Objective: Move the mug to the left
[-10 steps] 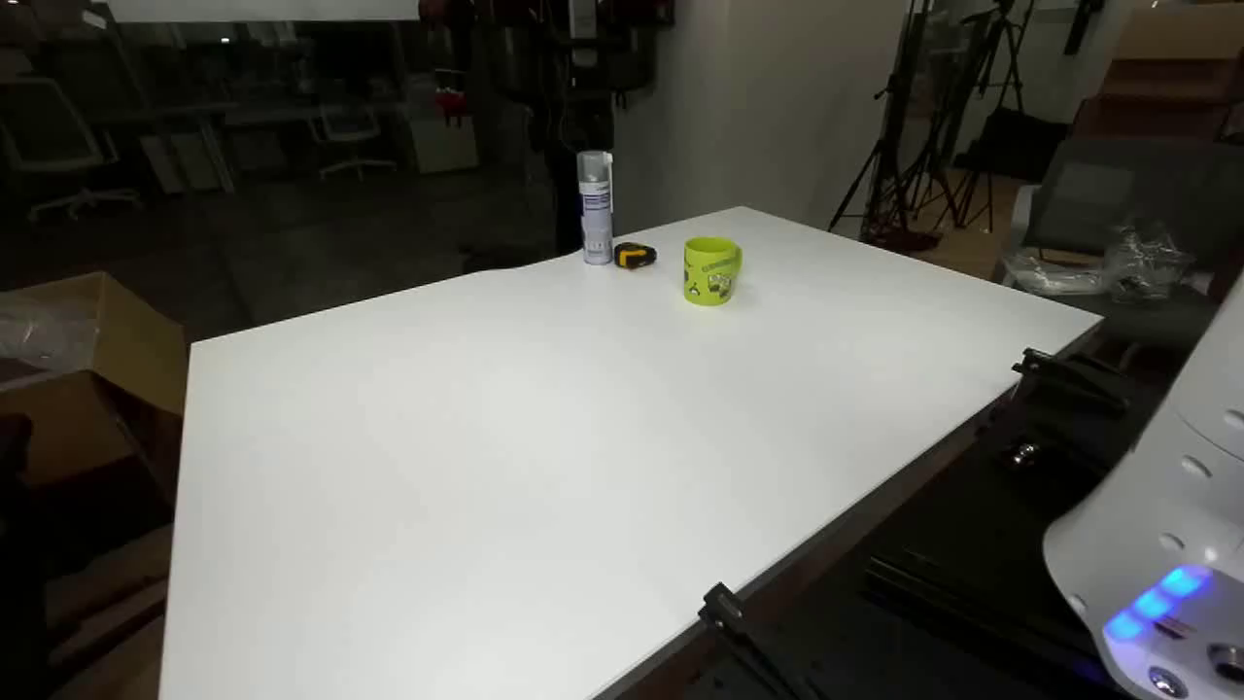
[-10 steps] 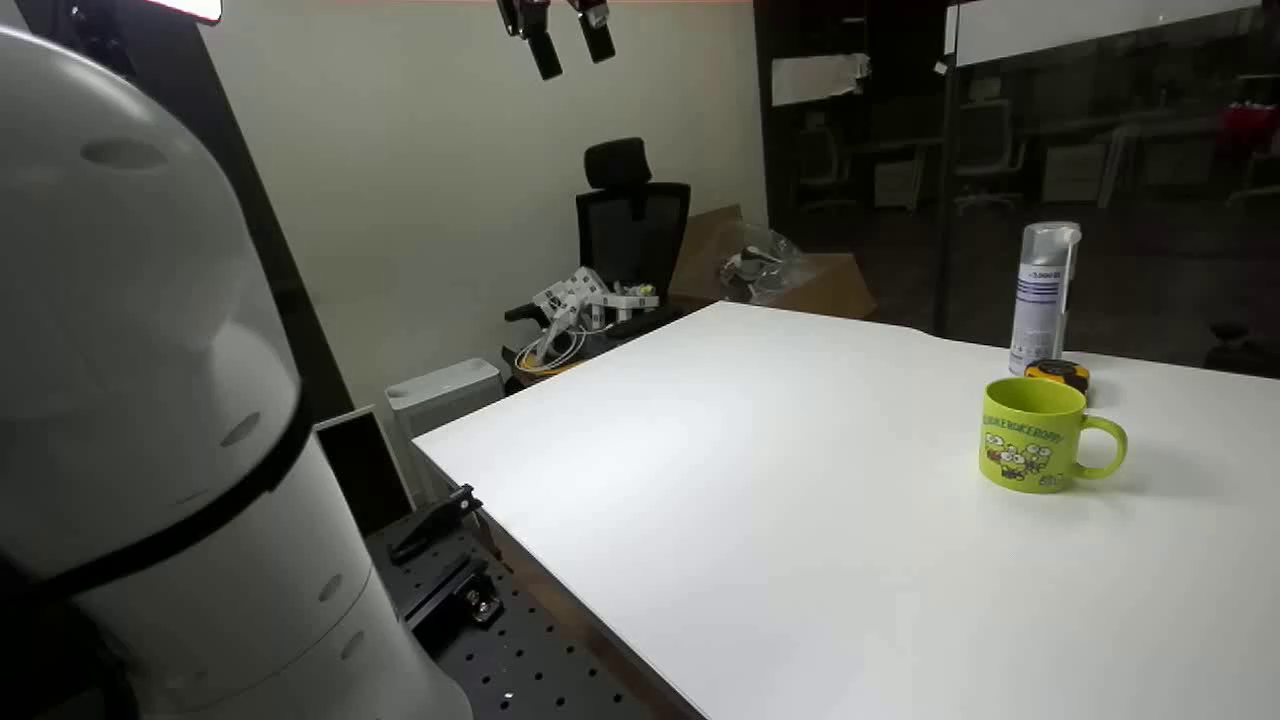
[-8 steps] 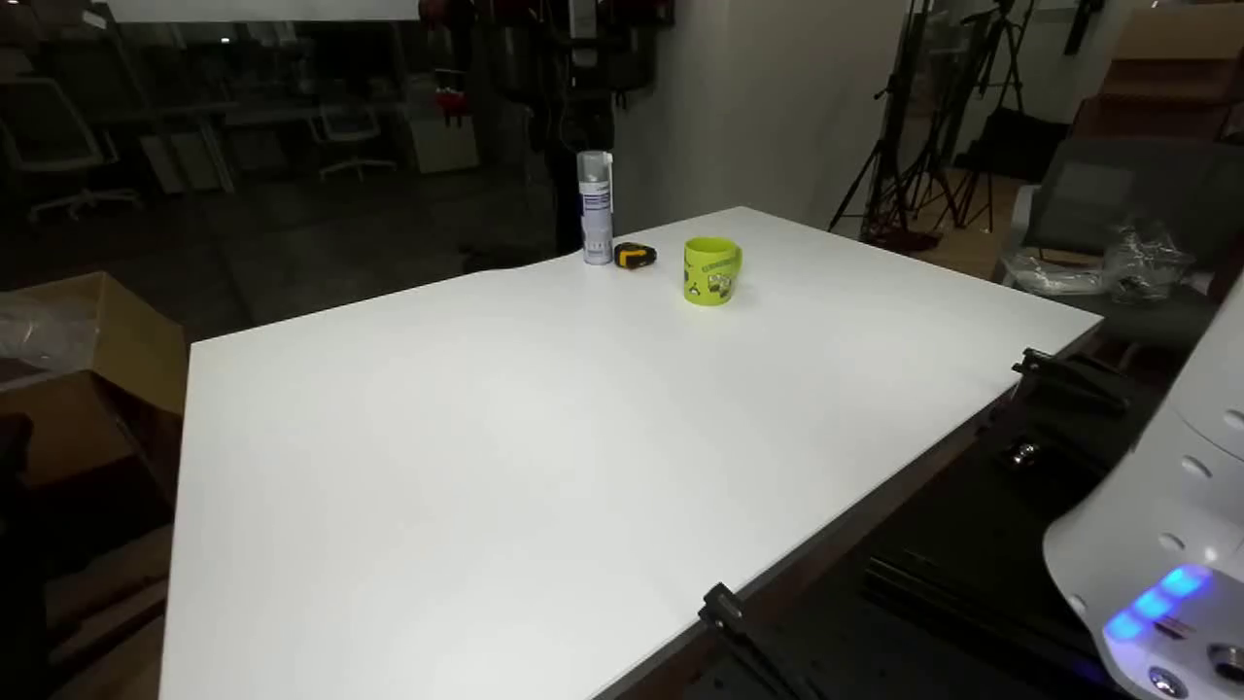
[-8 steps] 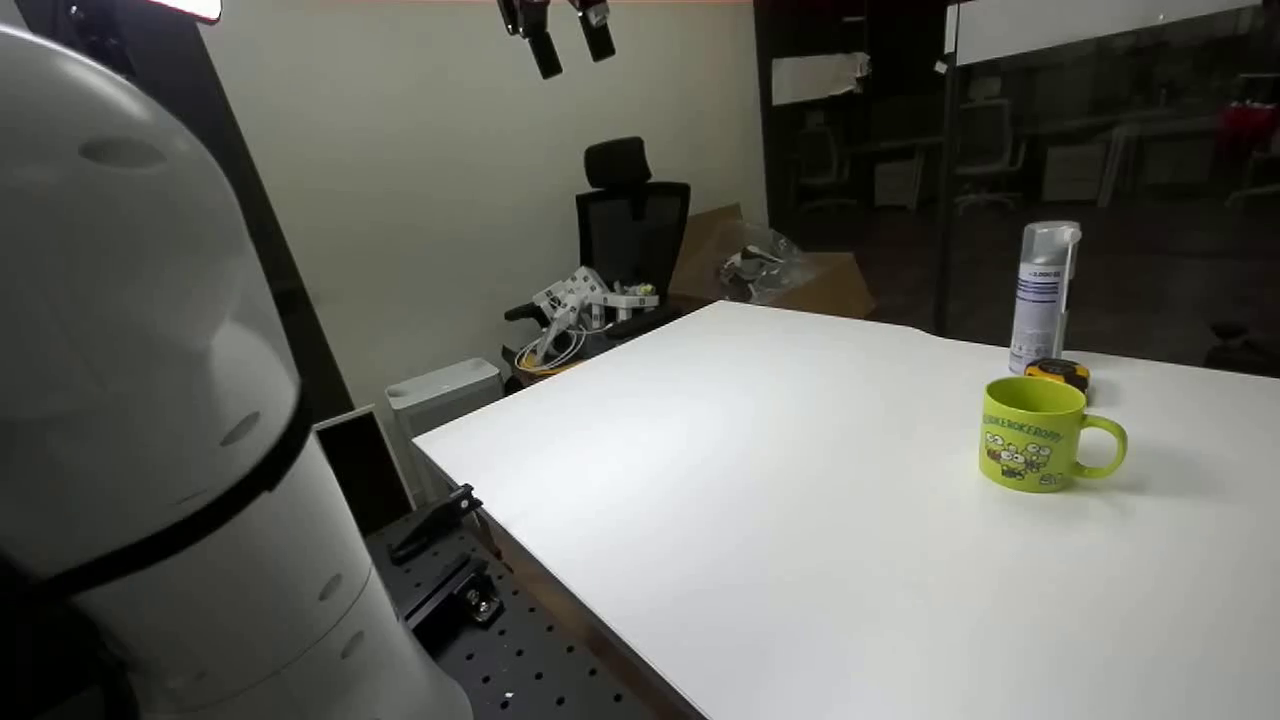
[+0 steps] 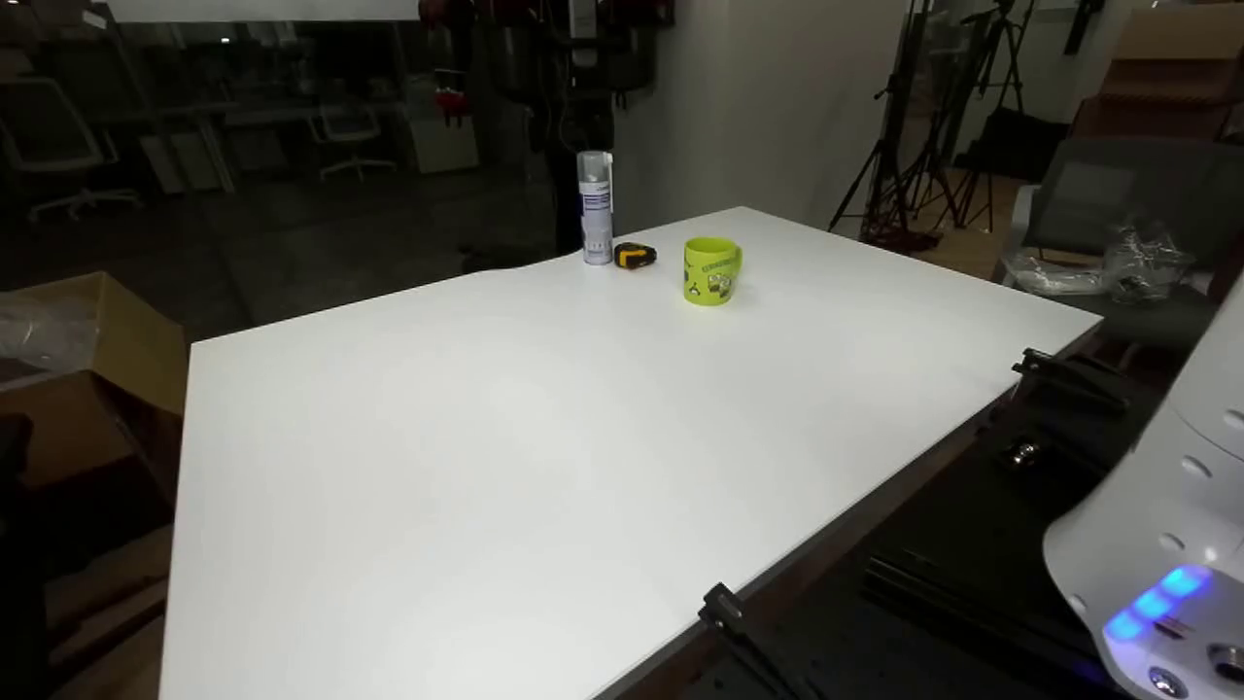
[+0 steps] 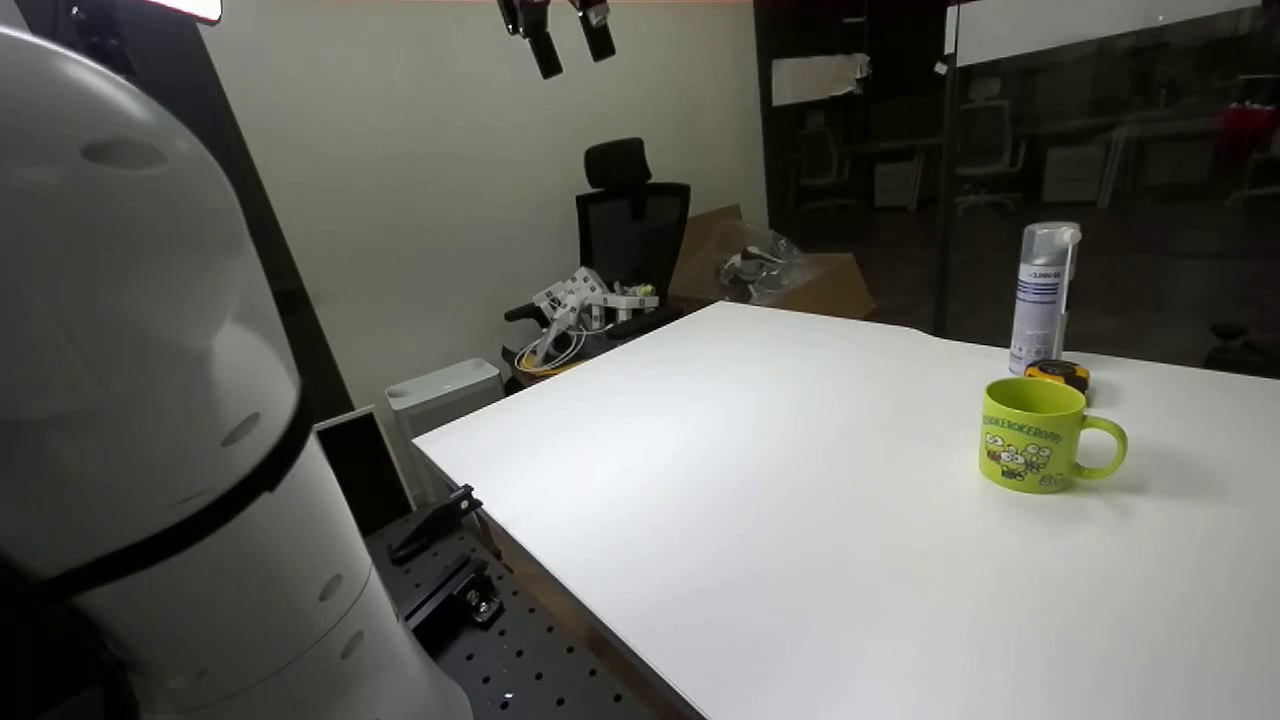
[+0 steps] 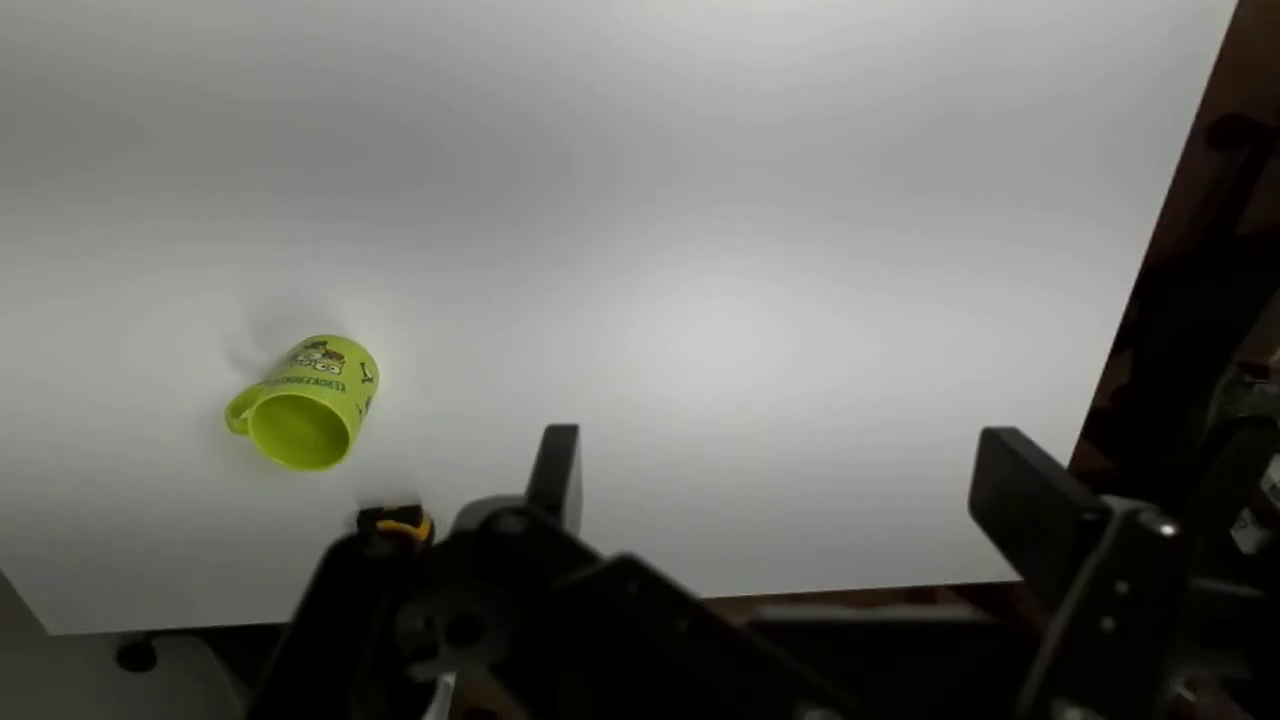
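The task is judged to stand at its very beginning. The gripper (image 7: 785, 470) is held high above the flat white surface (image 7: 720, 330) and is released: its two dark fingers (image 7: 553, 472) are spread wide apart, and nothing is held between them. The squat, bright yellow-green cylindrical mug (image 6: 1033, 440), apparently of ceramic, is placed upright on the surface, well below the gripper and well apart from it; in the wrist view it is found to the left of the fingers. Therefore no part of the moving seems to be done. The approach, the grasp, the carrying and the setting down are all judged to be left, and from whose side "left" is counted cannot be told.

Dark capitals are printed below the rim of the mug; they can be read approximately as "KEROKEROKEROPPI", though the ends are unclear. Under them, cartoon faces with big round eyes are drawn. On the tall white-and-blue spray can (image 6: 1040, 305), also well below the gripper, perhaps "3,000" can be read. On the rounded black-and-yellow tape measure (image 7: 397, 522), partly covered by the gripper in the wrist view, no writing can be made out.
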Controlling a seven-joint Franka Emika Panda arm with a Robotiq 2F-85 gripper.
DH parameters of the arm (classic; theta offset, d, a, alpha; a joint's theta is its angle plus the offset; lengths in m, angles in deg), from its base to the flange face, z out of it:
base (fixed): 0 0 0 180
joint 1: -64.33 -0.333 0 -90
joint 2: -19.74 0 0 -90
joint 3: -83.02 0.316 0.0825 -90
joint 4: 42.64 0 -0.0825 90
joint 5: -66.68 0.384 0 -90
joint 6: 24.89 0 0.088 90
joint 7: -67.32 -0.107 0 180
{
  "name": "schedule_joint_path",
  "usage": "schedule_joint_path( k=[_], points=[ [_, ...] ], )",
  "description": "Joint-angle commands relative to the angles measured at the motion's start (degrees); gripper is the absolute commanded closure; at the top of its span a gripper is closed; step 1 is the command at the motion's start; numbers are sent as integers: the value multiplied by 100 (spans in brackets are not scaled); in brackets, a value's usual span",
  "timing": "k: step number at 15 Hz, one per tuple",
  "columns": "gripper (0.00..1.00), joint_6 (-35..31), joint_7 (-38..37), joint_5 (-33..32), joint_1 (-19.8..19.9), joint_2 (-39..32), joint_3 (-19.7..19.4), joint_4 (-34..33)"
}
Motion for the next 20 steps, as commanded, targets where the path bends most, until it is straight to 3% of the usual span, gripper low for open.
schedule_joint_path(
  k=[1, 4, 8, 17, 18, 20],
  points=[
    [0, 7, -24, -32, -43, -11, -34, -9],
    [0, 6, -24, -32, -43, -11, -34, -9],
    [0, -581, 223, -397, 150, -328, -141, 69],
    [0, -1920, 556, -866, 1026, -2146, -1182, 277],
    [0, -1686, 604, -760, 852, -1755, -1128, 406],
    [0, -1950, 646, -813, 976, -2115, -1268, 394]
  ],
)
